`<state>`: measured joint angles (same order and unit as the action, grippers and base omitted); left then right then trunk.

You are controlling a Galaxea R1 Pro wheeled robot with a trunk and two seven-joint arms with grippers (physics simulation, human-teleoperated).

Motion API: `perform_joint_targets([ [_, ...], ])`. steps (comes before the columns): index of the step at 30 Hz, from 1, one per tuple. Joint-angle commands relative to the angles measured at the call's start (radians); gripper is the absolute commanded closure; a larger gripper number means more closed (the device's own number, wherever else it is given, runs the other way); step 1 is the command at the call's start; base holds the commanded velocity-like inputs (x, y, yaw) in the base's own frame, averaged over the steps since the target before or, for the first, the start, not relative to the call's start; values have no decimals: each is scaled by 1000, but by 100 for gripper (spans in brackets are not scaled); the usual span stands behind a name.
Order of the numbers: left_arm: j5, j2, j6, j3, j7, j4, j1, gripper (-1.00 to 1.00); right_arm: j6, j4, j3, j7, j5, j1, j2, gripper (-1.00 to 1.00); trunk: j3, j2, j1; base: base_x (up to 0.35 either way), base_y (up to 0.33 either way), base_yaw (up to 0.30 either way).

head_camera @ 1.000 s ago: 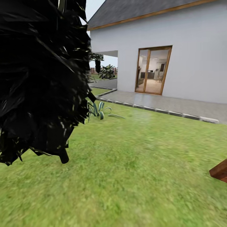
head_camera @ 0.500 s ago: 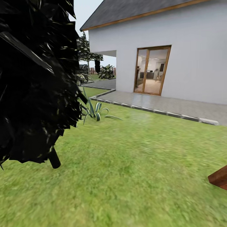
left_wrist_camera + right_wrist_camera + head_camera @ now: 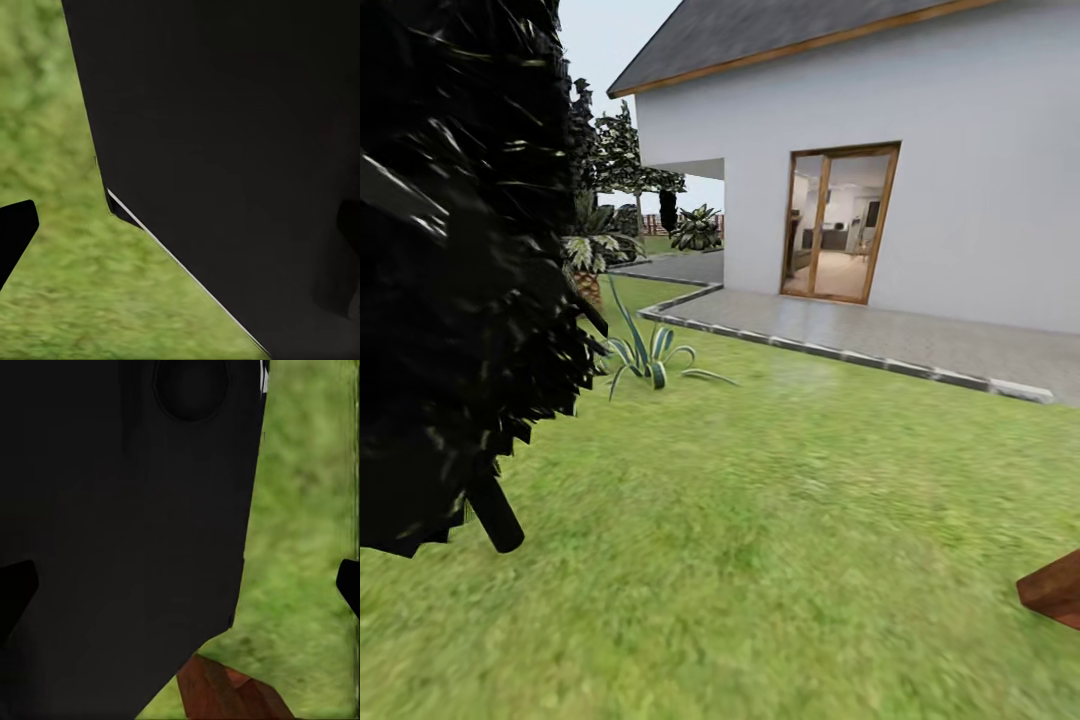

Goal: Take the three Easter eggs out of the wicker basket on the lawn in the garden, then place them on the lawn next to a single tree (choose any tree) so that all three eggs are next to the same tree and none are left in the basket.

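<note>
No eggs or wicker basket in sight, so you can't judge which arm is nearer; only lawn point(image 3: 780, 520), a dark cypress point(image 3: 450, 280) near left, a thick-trunked palm partly hidden behind it, white house point(image 3: 960, 180) far; gripper states unreadable.

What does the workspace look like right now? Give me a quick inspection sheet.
Surface: lawn, short green grass, running up to a paved terrace.
Job's things: nothing seen of eggs or basket; thick-trunked palm partly visible behind the dark tree on the left.
Clutter: reddish-brown wooden corner on the grass at the head view's right edge; also in the right wrist view.
Grippers: dark finger tips at the wrist views' edges, left, right; open or shut cannot be told.
Cables: nothing seen.
Surroundings: dark spiky tree close on the left, striped-leaf plant, white house with glass door.
</note>
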<state>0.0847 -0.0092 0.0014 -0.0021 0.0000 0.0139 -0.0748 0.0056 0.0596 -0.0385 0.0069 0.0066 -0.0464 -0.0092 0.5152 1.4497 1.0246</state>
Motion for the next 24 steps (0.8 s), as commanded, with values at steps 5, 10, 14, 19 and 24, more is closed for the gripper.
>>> perform_joint_targets([
  [5, 9, 0, 0, 1, 0, 1, 0, -100, 1, 2, -4, 1, 0, -1, 0, -100, 1, 0, 0, 248, -241, 0],
  [10, 6, 0, 0, 4, -4, 1, 0, -100, 1, 2, -4, 0, 1, -1, 0, -100, 1, 0, 0, 310, -67, 0],
  [14, 6, 0, 0, 5, -6, 1, 0, -100, 2, 2, -4, 1, 1, -1, 0, -100, 1, 0, 0, 332, -6, 0],
  [19, 6, 0, 0, 5, -6, 1, 0, -100, 2, 2, -4, 1, 1, -1, 0, -100, 1, 0, 0, 334, -1, 0],
  [24, 7, 0, 0, 4, -6, 1, 0, -100, 2, 2, -4, 1, 1, -1, 0, -100, 1, 0, 0, 334, -15, 0],
])
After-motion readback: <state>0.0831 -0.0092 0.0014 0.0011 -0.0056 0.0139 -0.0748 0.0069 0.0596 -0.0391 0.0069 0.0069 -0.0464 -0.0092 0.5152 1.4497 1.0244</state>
